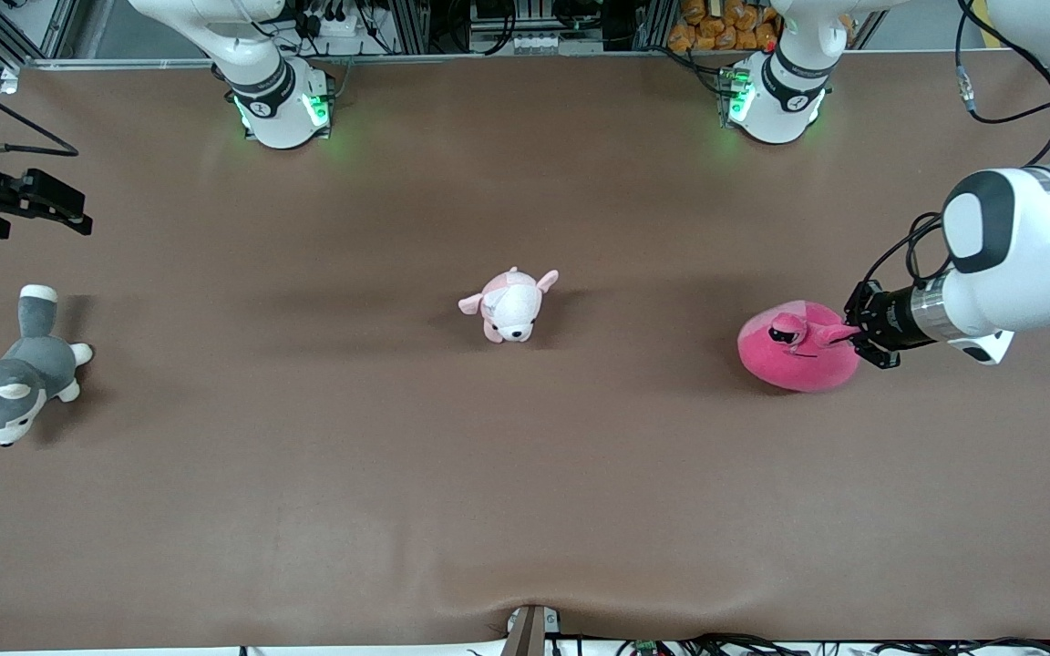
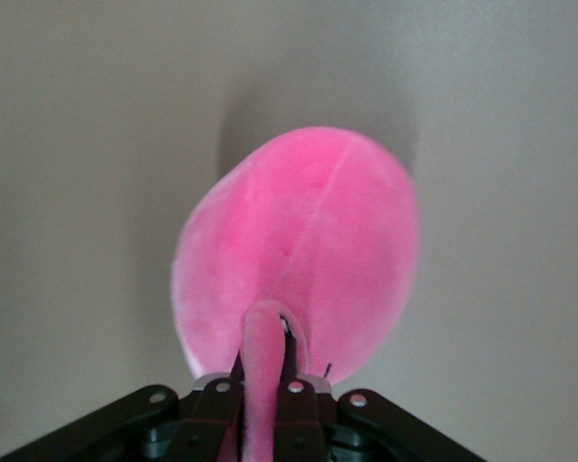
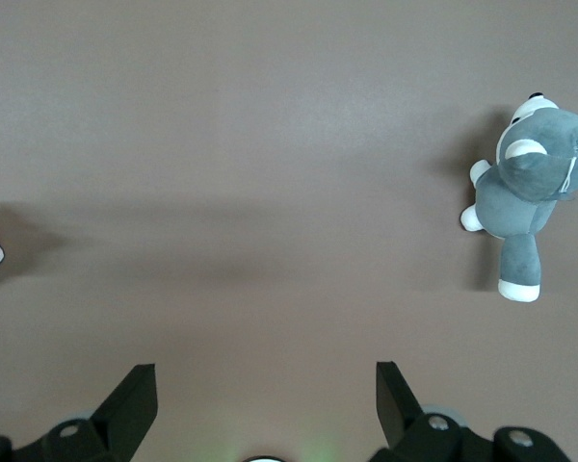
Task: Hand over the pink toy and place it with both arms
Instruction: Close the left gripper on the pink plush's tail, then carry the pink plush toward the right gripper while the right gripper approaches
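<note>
Left gripper (image 1: 856, 339): clamped on an eye stalk of the pink toy (image 1: 798, 347), at the table's (image 1: 525, 474) left-arm end, 3 o'clock of the puppy plush (image 1: 509, 305). Right gripper (image 1: 56, 208): fingers apart, waiting, 12 o'clock of the husky plush (image 1: 10, 387).

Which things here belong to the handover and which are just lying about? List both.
In the job: pink toy, pinched by one stalk in the shut left gripper; right gripper, open, waiting above the table's right-arm end.

Lying about: puppy plush, mid-table; husky plush.
</note>
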